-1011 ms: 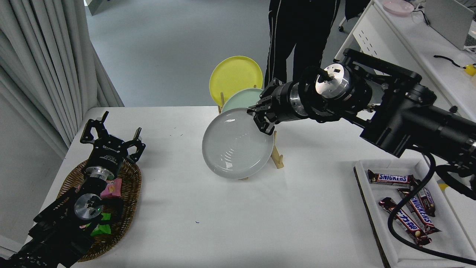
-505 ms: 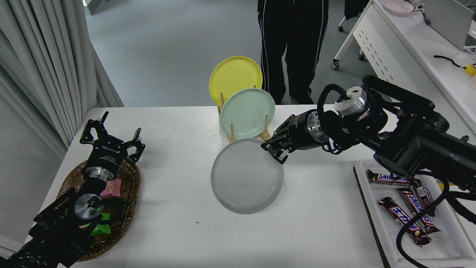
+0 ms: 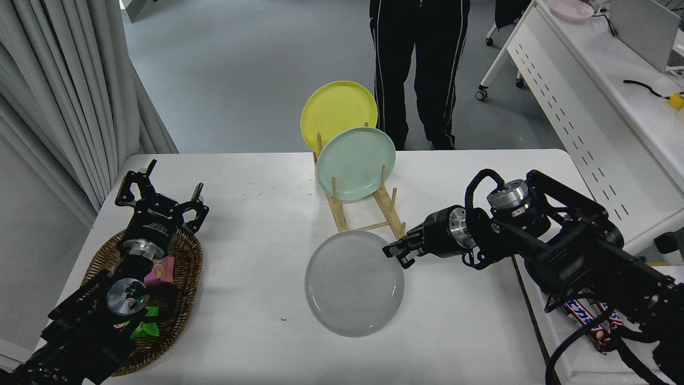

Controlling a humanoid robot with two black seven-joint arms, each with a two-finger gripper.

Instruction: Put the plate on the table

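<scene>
The light grey plate (image 3: 354,282) is low over the white table (image 3: 251,214), in front of the rack, close to flat; I cannot tell whether it touches the tabletop. My right gripper (image 3: 396,252) comes in from the right and is shut on the plate's upper right rim. My left gripper (image 3: 159,187) is parked at the lower left above a basket, open and empty.
A wooden rack (image 3: 393,216) behind the grey plate holds a mint green plate (image 3: 355,163) and a yellow plate (image 3: 338,109). A wicker basket (image 3: 184,278) of snacks is at left. A tray of chocolate bars (image 3: 585,321) is at right. A person (image 3: 417,64) stands at the far side.
My right gripper has carried the grey plate off the rack, toward me and down to the table in front of it. The left arm has not moved.
</scene>
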